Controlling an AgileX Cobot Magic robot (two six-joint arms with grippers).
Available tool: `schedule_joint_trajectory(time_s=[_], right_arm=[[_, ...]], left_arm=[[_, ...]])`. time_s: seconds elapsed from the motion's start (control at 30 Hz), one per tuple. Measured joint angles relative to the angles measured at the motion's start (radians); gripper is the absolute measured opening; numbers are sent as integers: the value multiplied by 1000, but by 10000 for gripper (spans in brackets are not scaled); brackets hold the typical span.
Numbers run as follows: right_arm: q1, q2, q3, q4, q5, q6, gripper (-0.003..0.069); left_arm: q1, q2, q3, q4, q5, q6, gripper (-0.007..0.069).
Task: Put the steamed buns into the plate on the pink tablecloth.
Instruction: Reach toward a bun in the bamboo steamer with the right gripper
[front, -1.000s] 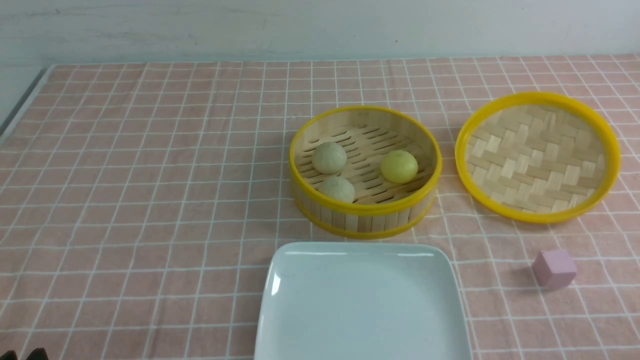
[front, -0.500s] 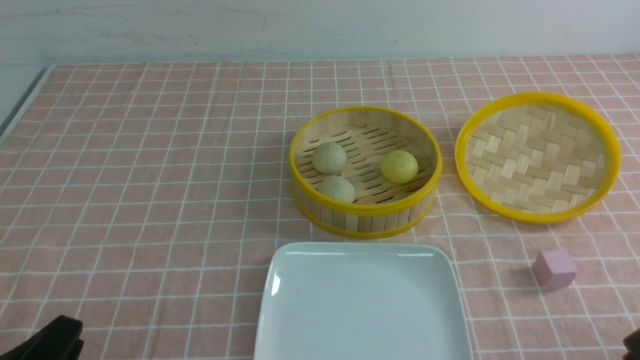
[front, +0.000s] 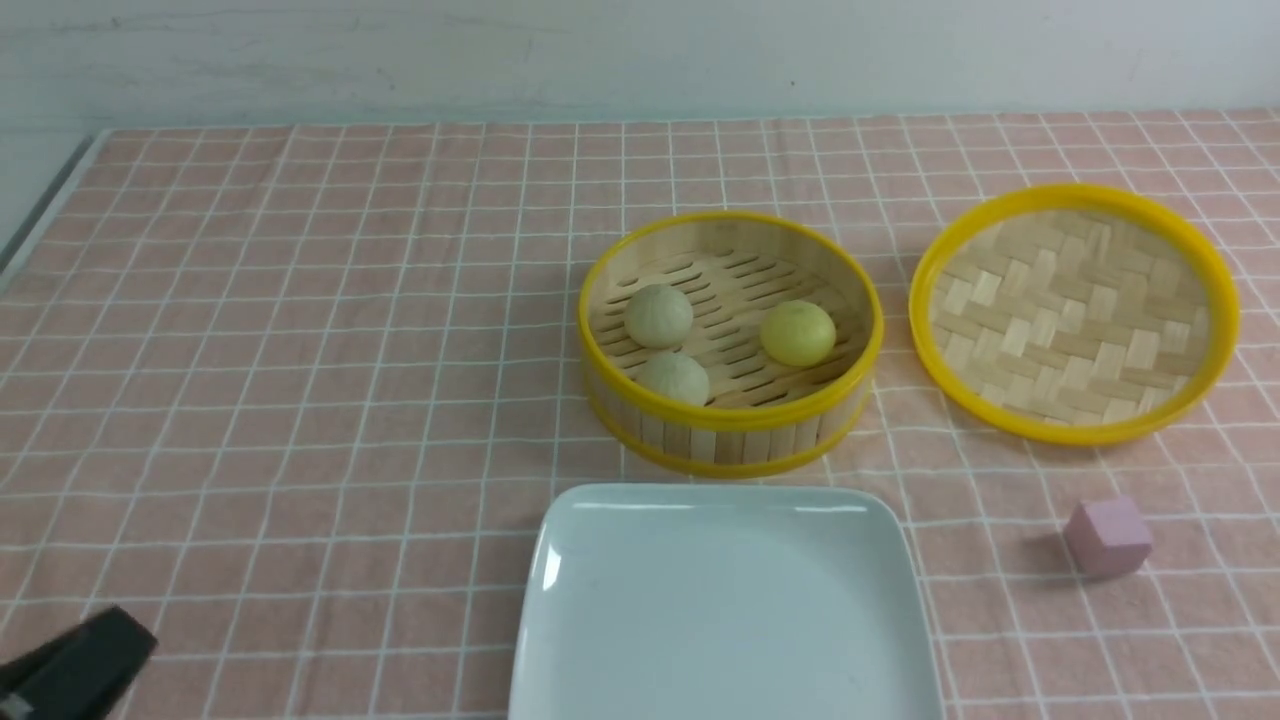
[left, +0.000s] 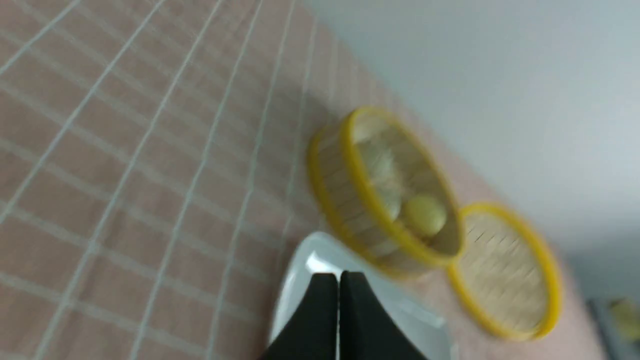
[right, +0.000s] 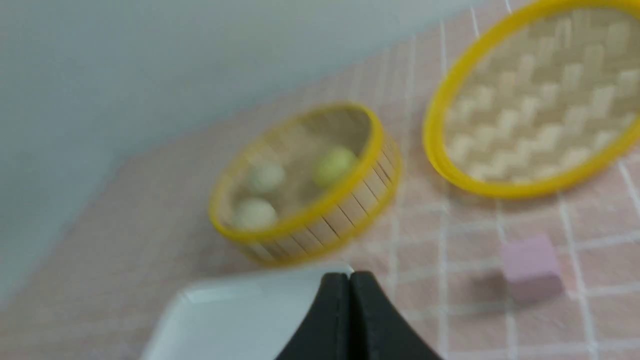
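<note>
Three steamed buns lie in the bamboo steamer basket (front: 730, 435): two pale ones (front: 659, 315) (front: 673, 378) and a yellow one (front: 798, 333). The white plate (front: 725, 600) sits empty on the pink tablecloth (front: 300, 350), just in front of the basket. My left gripper (front: 130, 635) shows at the near left corner, far from the buns; its black fingers (left: 325, 300) are pressed together with nothing between them. My right gripper (right: 350, 277) is out of the front view; in its wrist view it is shut and empty, hovering near the plate's edge (right: 240, 300).
A round yellow-rimmed woven lid (front: 1075, 310) lies to the right of the basket. A small pink cube (front: 1107, 537) stands in front of the lid, right of the plate. The table's left edge (front: 40, 215) runs along the far left.
The left gripper has come up into view at the near left corner. The right gripper's tip showed at the near right edge half a second ago and has dropped out of the front view.
</note>
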Motion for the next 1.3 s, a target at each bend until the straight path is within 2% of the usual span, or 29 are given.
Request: schedule_joint_trajectory(time_s=[0.07, 0.13, 0.2, 0.37, 0.5, 0.7, 0.73, 0.83, 0.87, 0.97, 1.1, 1.2, 1.3], right_arm=[[0, 138, -60, -69, 100, 12, -10], [1, 261, -105, -84, 163, 17, -9], [27, 460, -175, -20, 216, -48, -8], [191, 801, -340, 216, 231, -346, -1], [286, 1008, -527, 205, 182, -388, 25], [372, 1243, -802, -15, 66, -261, 110], [373, 1259, -811, -32, 61, -247, 114], [378, 1406, -968, -192, 36, -118, 189], [378, 1415, -986, -202, 36, -110, 199], [378, 1563, -1132, -379, 39, 32, 301], [378, 1660, -1222, -462, 39, 103, 359], [378, 1691, -1234, -460, 40, 113, 341], [378, 1710, -1236, -409, 40, 106, 192]], left_arm=[[0, 85, -47, 36, 99, 19, 4], [0, 157, -79, 60, 166, 34, 1], [0, 266, -115, 79, 221, 69, 1], [0, 423, -137, 82, 226, 110, 1], [0, 482, -138, 89, 219, 112, 4], [0, 495, -140, 97, 181, 113, 17], [0, 495, -140, 97, 181, 113, 19], [0, 495, -140, 110, 180, 99, 35], [0, 495, -140, 111, 180, 98, 35], [0, 495, -140, 118, 180, 90, 60], [0, 495, -140, 118, 177, 90, 84], [0, 495, -140, 118, 171, 90, 90], [0, 495, -140, 119, 164, 90, 97]])
